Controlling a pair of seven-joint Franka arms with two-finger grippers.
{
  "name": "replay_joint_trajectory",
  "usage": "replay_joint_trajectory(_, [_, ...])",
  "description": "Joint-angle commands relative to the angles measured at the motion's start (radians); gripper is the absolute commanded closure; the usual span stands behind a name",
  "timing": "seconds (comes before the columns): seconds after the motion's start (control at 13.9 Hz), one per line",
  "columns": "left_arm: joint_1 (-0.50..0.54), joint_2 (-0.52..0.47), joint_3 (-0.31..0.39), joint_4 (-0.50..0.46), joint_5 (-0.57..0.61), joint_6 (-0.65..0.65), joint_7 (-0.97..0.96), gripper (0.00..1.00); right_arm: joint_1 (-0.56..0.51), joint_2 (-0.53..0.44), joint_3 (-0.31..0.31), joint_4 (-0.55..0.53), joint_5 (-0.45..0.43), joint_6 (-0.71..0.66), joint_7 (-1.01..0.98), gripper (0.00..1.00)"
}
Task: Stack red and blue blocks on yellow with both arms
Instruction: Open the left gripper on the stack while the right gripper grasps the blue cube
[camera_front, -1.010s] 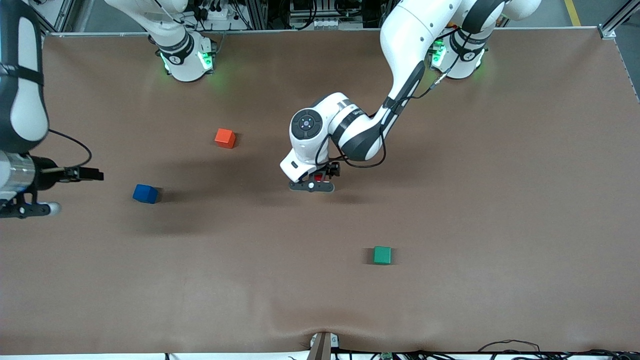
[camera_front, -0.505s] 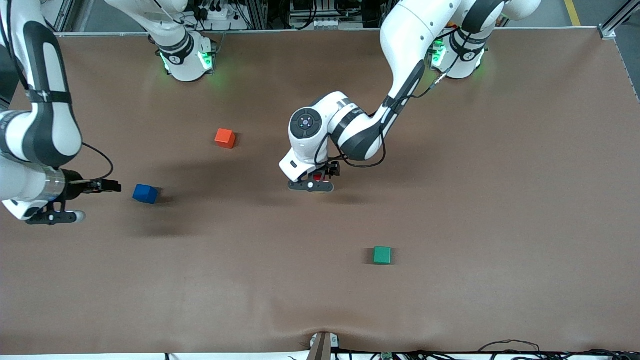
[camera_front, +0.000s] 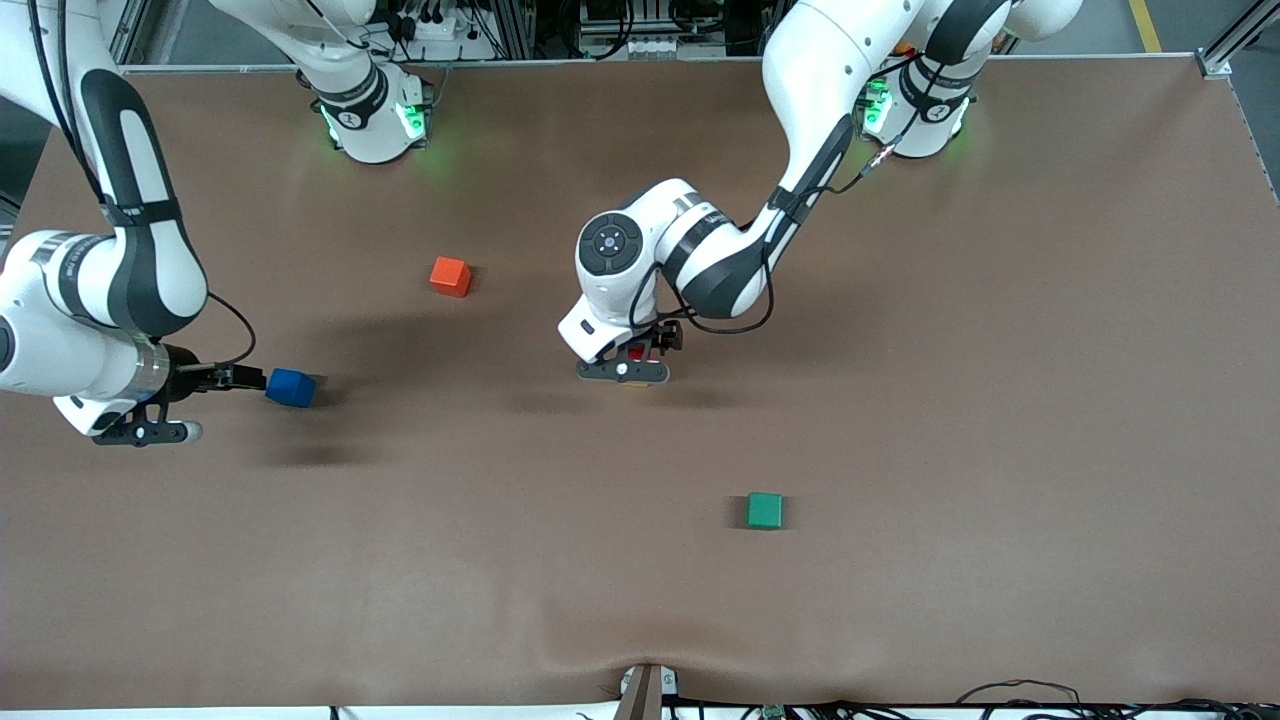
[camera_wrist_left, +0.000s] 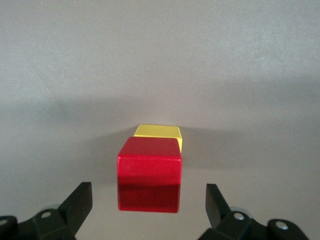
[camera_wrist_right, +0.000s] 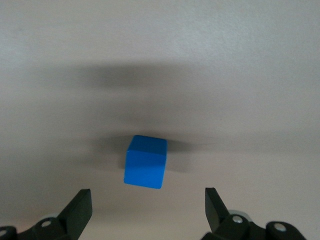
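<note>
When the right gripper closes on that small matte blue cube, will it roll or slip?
The small matte blue cube sits flat on the table, so it should slide, not roll. Its matte, flat faces likely suit the open right gripper, and it looks rigid.

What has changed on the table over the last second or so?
The right arm swung in over its end of the table, bringing the right gripper, open, close to the blue block. The left gripper stayed open around the red block, which sits on the yellow block. Orange-red cube and green cube stayed put.
</note>
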Motion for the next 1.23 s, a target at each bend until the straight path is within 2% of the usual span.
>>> replay_joint_trajectory(0.0, [-0.009, -0.026, 0.011, -0.002, -0.003, -0.037, -0.006, 0.0, -0.033, 0.012, 0.017, -0.036, 0.004, 0.053, -0.006, 0.0])
replay_joint_trajectory(0.22, [-0.009, -0.034, 0.01, -0.001, -0.003, -0.049, -0.006, 0.0, -0.022, 0.014, 0.02, -0.124, 0.005, 0.168, -0.002, 0.0])
replay_joint_trajectory(0.43, [-0.006, -0.049, 0.01, -0.001, -0.005, -0.06, -0.007, 0.0, -0.013, 0.019, 0.02, -0.144, 0.013, 0.205, 0.004, 0.0])
replay_joint_trajectory(0.58, [-0.006, -0.054, 0.01, -0.001, -0.005, -0.071, -0.007, 0.0, -0.008, 0.028, 0.02, -0.162, 0.06, 0.226, 0.005, 0.0])
replay_joint_trajectory(0.72, [-0.004, -0.064, 0.01, -0.001, -0.003, -0.072, -0.006, 0.0, -0.01, 0.035, 0.02, -0.208, 0.077, 0.306, 0.005, 0.0])
replay_joint_trajectory(1.15, [0.017, -0.161, 0.019, -0.007, -0.005, -0.132, -0.006, 0.0, -0.01, 0.054, 0.022, -0.213, 0.09, 0.314, 0.006, 0.0])
